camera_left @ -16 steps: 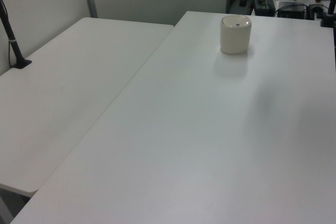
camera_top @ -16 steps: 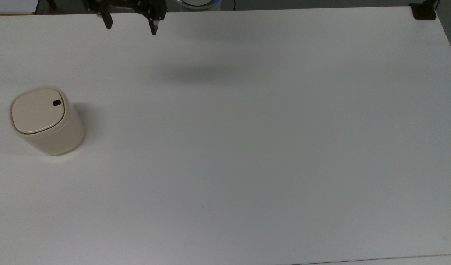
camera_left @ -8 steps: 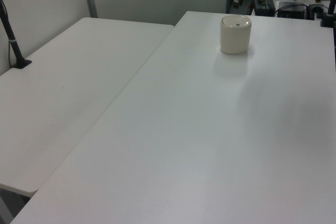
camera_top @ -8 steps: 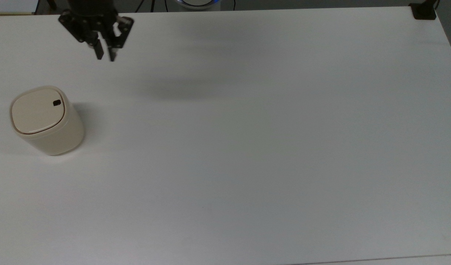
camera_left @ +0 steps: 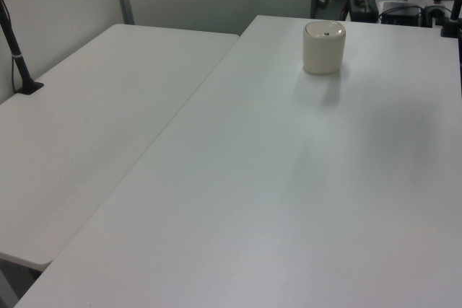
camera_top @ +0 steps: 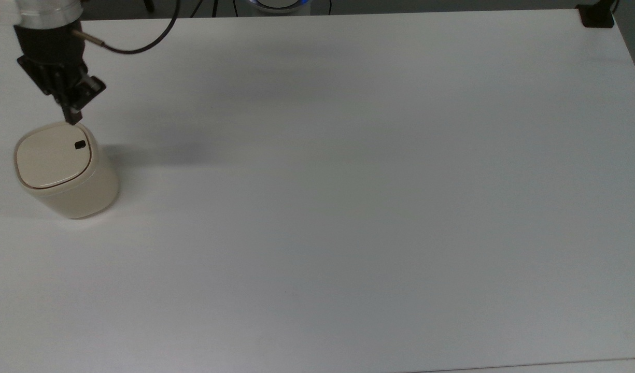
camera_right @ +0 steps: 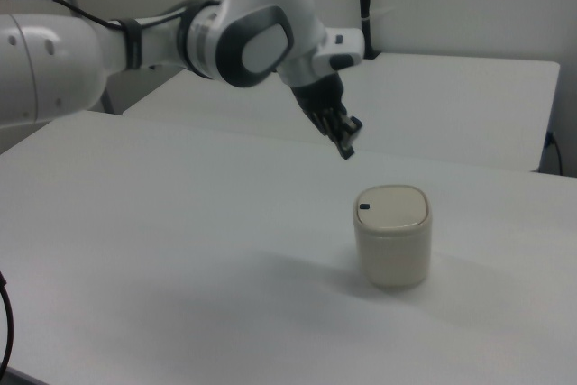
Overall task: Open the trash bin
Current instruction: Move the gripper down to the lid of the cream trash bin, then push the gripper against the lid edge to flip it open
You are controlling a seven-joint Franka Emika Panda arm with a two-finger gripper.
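since the earlier frames the end effector [camera_top: 70,118] has crossed from the far desk edge toward the top view's left and now hangs just above the far rim of the trash bin [camera_top: 63,168], with its fingers drawn together where a second ago they were spread wide. the trash bin has not shifted: it stands upright on the white desk [camera_top: 348,207] near the top view's left edge, lid flat and closed, with the small black button [camera_top: 80,145] just below the fingertips in the top view. in the right view the end effector [camera_right: 346,147] points down at a slant, above and to the right view's left of the trash bin [camera_right: 391,236], clear of the lid. a black cable [camera_top: 136,44] loops from the wrist across the desk's far corner. in the left view the trash bin [camera_left: 323,47] sits near the far end of the desk.
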